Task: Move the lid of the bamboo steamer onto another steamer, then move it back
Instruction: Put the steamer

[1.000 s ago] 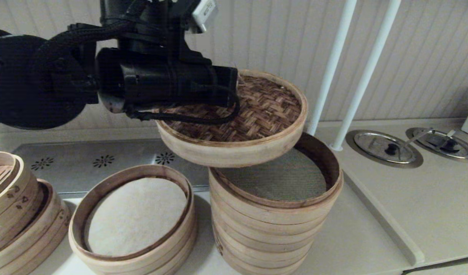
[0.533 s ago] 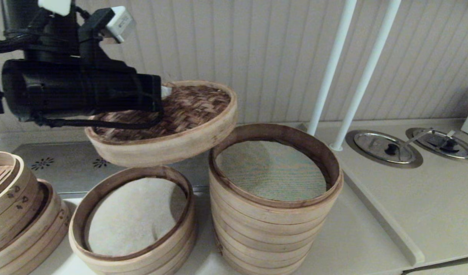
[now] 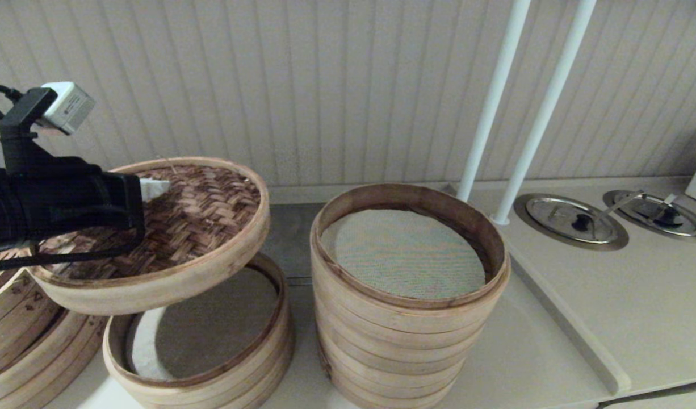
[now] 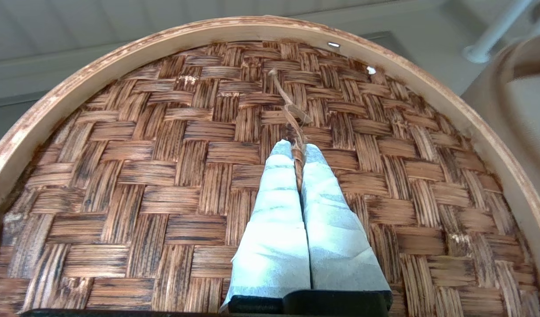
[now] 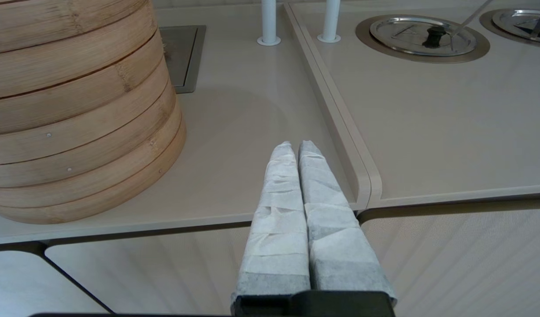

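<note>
The bamboo steamer lid (image 3: 200, 227), with its dark woven top (image 4: 173, 145) and pale rim, hangs tilted in the air above the short steamer (image 3: 212, 363) with the whitish liner. My left gripper (image 3: 155, 186) is shut on the thin twisted bamboo handle (image 4: 296, 145) at the middle of the lid, its white-wrapped fingers (image 4: 274, 211) pinching it. The tall steamer (image 3: 407, 318) with greenish-grey mesh stands open at the centre, to the right of the lid. My right gripper (image 5: 295, 147) is parked low near the counter's front edge, shut on nothing.
A stack of steamers with small dark marks (image 3: 19, 335) stands at the far left, partly under the lid. Two white poles (image 3: 490, 108) rise behind the tall steamer. Two round metal covers (image 3: 572, 218) sit in the counter at the right.
The left arm carried the lid leftwards and down, from over the tall steamer to above the short steamer. The tall steamer's mesh is now fully uncovered.
</note>
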{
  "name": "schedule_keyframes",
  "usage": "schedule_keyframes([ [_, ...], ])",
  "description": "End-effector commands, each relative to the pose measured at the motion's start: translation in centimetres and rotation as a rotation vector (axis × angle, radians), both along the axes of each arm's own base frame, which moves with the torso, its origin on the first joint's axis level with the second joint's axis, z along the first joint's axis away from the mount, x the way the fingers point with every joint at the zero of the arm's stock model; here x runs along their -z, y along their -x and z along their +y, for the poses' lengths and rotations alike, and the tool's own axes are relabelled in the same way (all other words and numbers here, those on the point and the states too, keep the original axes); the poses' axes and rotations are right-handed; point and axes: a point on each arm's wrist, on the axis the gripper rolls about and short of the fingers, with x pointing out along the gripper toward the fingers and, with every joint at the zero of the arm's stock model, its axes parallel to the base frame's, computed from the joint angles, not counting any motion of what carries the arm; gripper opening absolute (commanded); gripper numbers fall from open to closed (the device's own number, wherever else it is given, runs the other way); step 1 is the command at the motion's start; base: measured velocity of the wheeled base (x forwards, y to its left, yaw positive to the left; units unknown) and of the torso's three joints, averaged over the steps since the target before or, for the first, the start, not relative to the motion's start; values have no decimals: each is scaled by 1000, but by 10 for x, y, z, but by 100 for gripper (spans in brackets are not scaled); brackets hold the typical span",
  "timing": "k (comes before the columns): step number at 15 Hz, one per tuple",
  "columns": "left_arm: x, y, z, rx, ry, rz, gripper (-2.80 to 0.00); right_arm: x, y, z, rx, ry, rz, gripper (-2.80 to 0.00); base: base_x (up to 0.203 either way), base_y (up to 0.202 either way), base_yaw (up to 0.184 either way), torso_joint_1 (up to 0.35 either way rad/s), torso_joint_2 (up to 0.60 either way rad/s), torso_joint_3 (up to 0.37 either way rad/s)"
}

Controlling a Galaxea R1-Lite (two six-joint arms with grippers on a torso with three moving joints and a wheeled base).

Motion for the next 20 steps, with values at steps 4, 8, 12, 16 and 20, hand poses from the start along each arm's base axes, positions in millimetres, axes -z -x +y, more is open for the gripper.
schedule_keyframes([
  [4, 62, 22, 9, -16, -28, 15, -280, 1, 0, 0, 0, 0, 4, -280, 0, 0, 0, 0, 0, 0],
  [8, 93, 31, 11, -9, -25, 21, -280, 1, 0, 0, 0, 0, 3, -280, 0, 0, 0, 0, 0, 0],
  [12, 110, 31, 9, 4, -16, 16, -280, 1, 0, 0, 0, 0, 5, -280, 0, 0, 0, 0, 0, 0],
  [16, 122, 23, 7, 5, -21, 26, -280, 1, 0, 0, 0, 0, 3, -280, 0, 0, 0, 0, 0, 0],
  [20, 129, 15, 5, 31, -16, 43, -280, 1, 0, 0, 0, 0, 3, -280, 0, 0, 0, 0, 0, 0],
])
